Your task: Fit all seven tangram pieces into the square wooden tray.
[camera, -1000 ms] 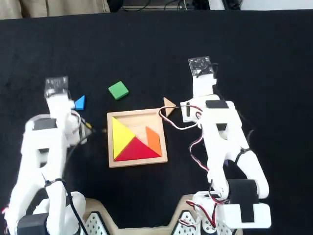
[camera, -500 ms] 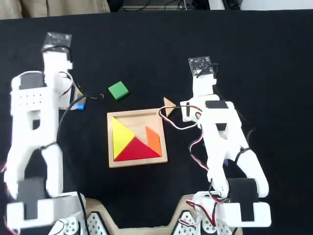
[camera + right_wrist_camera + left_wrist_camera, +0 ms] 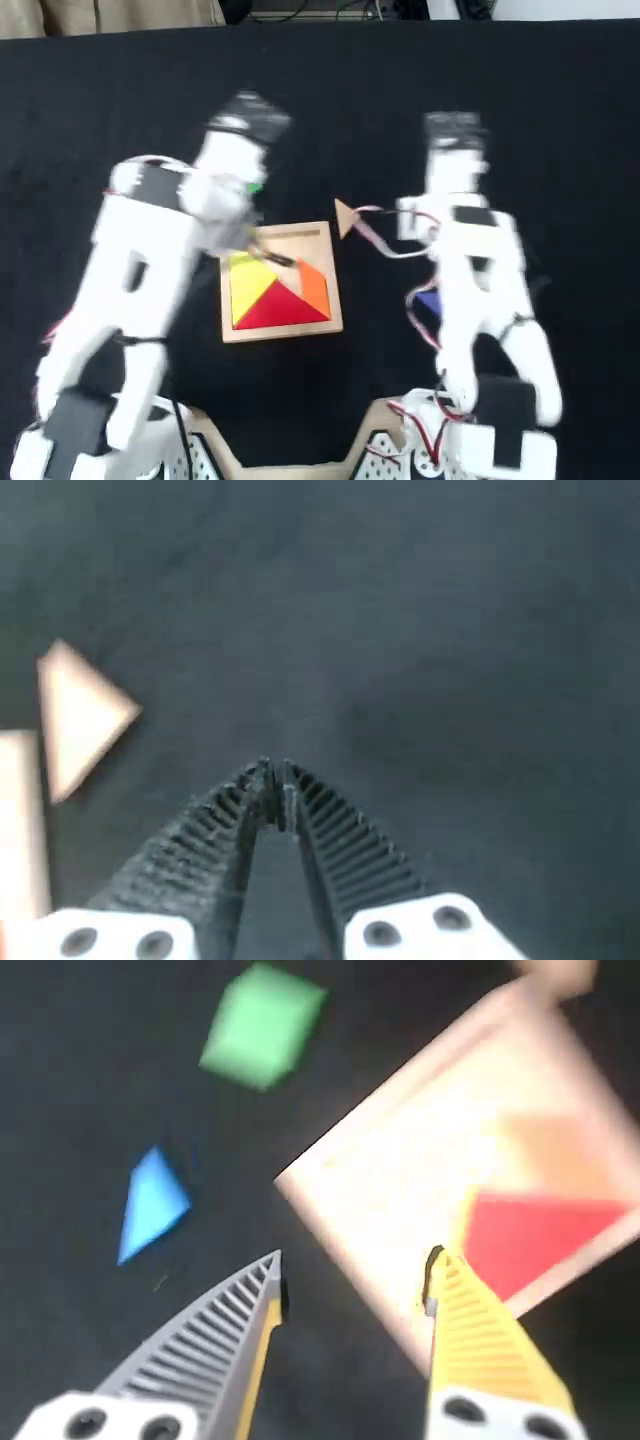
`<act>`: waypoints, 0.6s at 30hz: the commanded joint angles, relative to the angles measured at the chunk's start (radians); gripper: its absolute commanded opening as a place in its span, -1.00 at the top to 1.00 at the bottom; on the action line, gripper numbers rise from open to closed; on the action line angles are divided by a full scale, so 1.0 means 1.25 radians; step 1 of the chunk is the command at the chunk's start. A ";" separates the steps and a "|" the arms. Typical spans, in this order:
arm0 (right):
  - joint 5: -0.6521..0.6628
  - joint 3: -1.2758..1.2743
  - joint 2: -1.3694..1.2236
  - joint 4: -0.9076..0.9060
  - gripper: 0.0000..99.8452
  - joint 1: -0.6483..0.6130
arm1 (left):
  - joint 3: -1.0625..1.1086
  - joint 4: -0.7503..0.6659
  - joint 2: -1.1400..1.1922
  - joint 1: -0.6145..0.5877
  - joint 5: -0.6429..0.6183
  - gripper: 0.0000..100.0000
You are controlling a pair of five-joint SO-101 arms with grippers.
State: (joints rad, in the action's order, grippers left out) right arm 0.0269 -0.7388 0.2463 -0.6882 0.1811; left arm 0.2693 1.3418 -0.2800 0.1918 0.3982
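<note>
Near the table's middle sits the wooden tray (image 3: 290, 331), holding 3 pieces: yellow (image 3: 248, 285), red (image 3: 285, 308) and orange (image 3: 316, 288). A tan triangle (image 3: 345, 215) lies just off its far right corner. The left gripper (image 3: 355, 1258) hangs over the tray's far left corner, fingers wide and empty, near a green square (image 3: 262, 1025) and a blue triangle (image 3: 152, 1203). The right gripper (image 3: 272, 770) is pinched closed on nothing.

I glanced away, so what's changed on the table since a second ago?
The left arm swung from the table's left side over to the wooden tray; the left gripper, open and empty, is above its rim. The right arm shifted slightly away from the tray, right gripper shut. The tray, its yellow triangle, red triangle and orange piece, and the tan triangle beside it stayed put.
</note>
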 commanded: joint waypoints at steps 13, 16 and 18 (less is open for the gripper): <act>-0.141 -0.033 0.121 0.011 0.97 0.540 | -0.258 -0.280 0.485 0.454 -0.335 0.52; -0.137 -0.058 0.121 0.041 0.97 0.543 | -0.358 -0.275 0.568 0.494 -0.335 0.52; -0.137 -0.082 0.121 0.072 0.97 0.544 | -0.412 -0.275 0.615 0.519 -0.335 0.52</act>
State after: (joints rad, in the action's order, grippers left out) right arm -0.1404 -0.8278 0.3537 -0.6513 0.8408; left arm -0.0667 1.0088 0.4120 0.7748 -0.0115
